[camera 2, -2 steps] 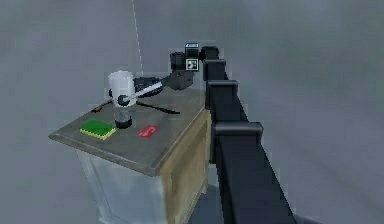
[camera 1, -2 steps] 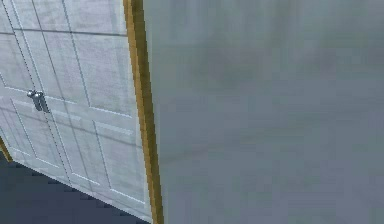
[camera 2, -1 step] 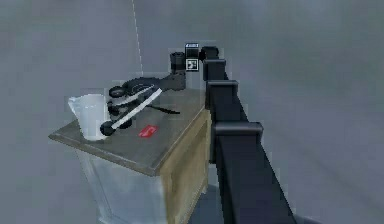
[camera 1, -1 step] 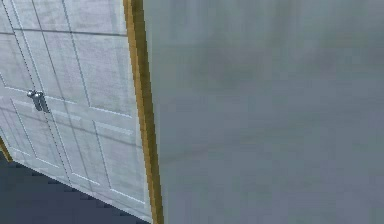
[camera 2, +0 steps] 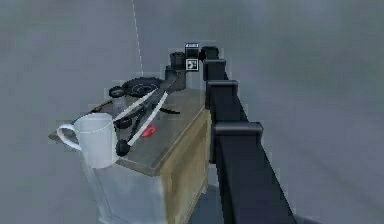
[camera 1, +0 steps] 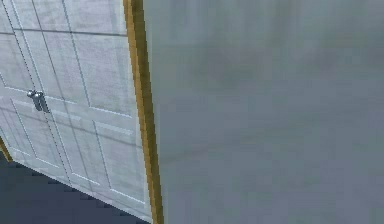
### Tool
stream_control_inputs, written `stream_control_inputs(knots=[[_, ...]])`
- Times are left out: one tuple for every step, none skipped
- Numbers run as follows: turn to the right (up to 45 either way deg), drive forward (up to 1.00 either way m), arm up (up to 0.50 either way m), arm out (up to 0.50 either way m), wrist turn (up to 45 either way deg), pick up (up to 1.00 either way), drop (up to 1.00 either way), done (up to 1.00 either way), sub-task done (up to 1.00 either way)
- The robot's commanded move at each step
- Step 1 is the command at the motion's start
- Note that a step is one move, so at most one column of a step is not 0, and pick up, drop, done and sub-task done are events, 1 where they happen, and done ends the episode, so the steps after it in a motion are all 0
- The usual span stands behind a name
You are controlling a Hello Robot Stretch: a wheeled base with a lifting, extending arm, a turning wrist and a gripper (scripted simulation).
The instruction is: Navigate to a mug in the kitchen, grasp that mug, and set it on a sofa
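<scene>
Forward view: white panelled double door with 2 metal handles, set in a yellow wooden frame. Plain grey wall to the frame's right. Dark floor at the lower left.

Arm side view: arm ran up from the bottom edge, with 2 white marker squares at its far end. The gripper reached down-left across a grey-topped cabinet with a wooden side. White mug stood upright at the top's near left corner, handle toward the view's left. Fingertips lay just beside the mug; contact could not be told. Jaw state could not be told, nor whether anything was held. A small red item and a dark round pan also sat on the top.
</scene>
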Motion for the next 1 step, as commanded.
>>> stream_control_inputs(knots=[[0.0,0.00,0.00,-0.42,0.0,0.00,0.00,0.00,0.00]])
